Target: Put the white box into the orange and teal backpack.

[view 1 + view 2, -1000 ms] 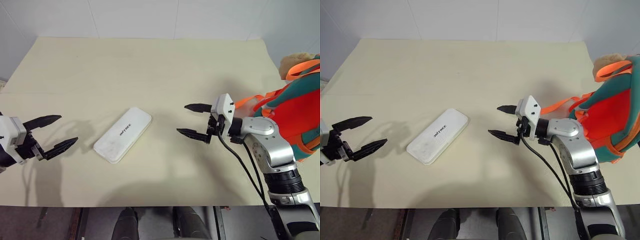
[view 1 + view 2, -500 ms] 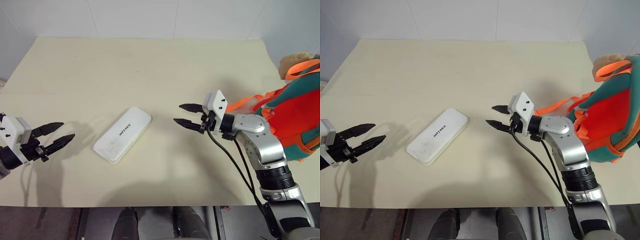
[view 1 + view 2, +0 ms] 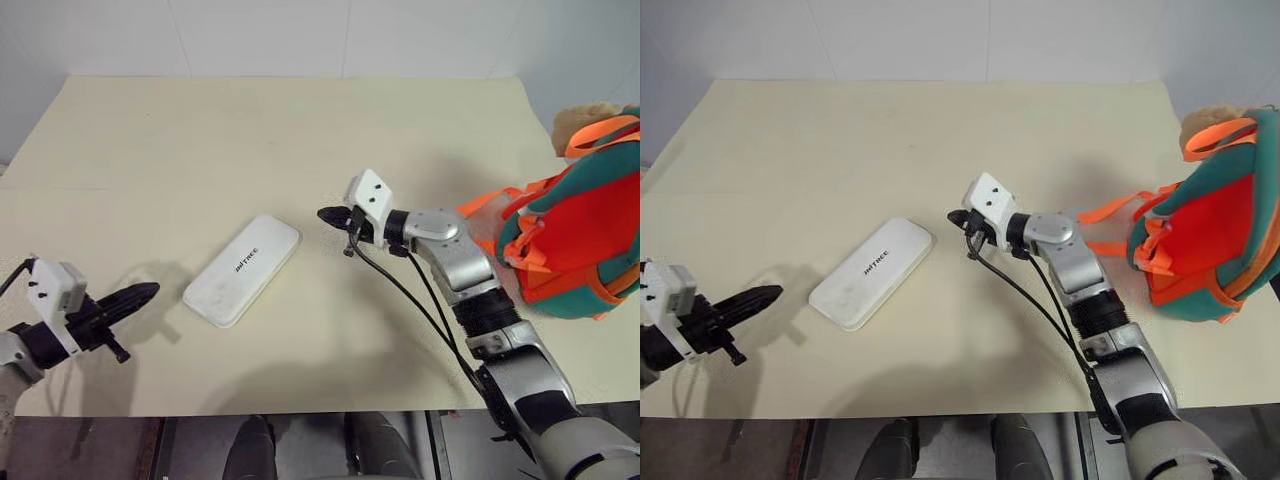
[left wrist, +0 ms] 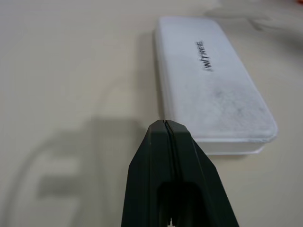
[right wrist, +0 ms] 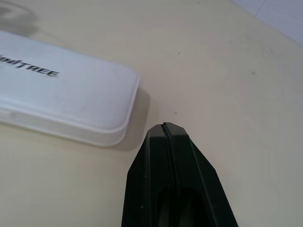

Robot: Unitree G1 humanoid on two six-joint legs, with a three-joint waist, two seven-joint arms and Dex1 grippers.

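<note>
The table [image 3: 300, 130] is a pale cream surface set against white walls, and it carries all the items noted here.

The orange and teal backpack [image 3: 575, 235] stands at the table's right edge. Its orange front panel faces toward the table's middle, with teal fabric over the top and sides. Orange straps [image 3: 1110, 212] trail from it onto the table toward the right arm. A tan plush piece [image 3: 580, 122] shows at its upper far side. Whether the backpack's opening is unzipped cannot be told.

The white box [image 3: 243, 268] lies flat on the table, left of centre and well apart from the backpack. It is set diagonally, its near end toward the left gripper and its far end toward the right gripper. Dark lettering [image 4: 204, 56] shows on its top face. Nothing touches it.

The right gripper [image 3: 328, 214] sits just beside the box's far right corner, a small gap between them, pointing roughly level toward the left. Its two black fingers [image 5: 165, 142] are pressed together with nothing between them.

The left gripper [image 3: 148, 291] hovers low near the table's front left, near the box's near end but clear of it. Its fingers [image 4: 165, 142] are likewise pressed together on nothing, the tips aimed at the box's short end.
</note>
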